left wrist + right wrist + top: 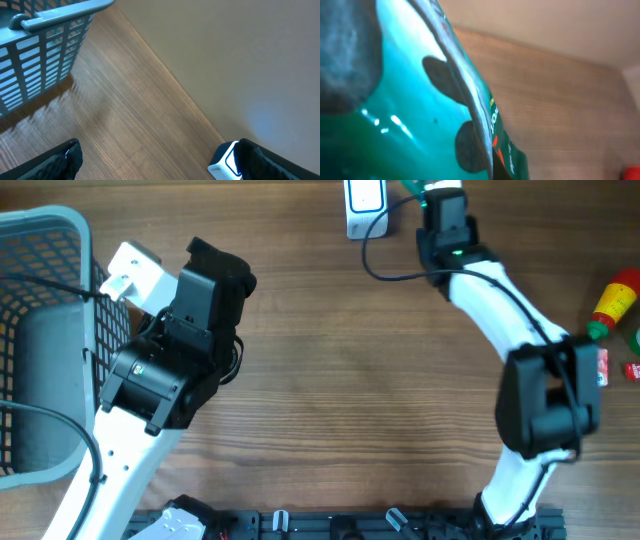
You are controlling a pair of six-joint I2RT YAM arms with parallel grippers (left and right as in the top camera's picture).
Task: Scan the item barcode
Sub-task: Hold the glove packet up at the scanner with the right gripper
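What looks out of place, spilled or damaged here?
Nothing looks spilled or damaged. The red bottle lies on its side at the far right of the overhead view. The right gripper is shut on a green packet beside the scanner, as the task needs.

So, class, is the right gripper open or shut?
Shut on a green item: it fills about the left half of the right wrist view and shows beside the right gripper overhead.
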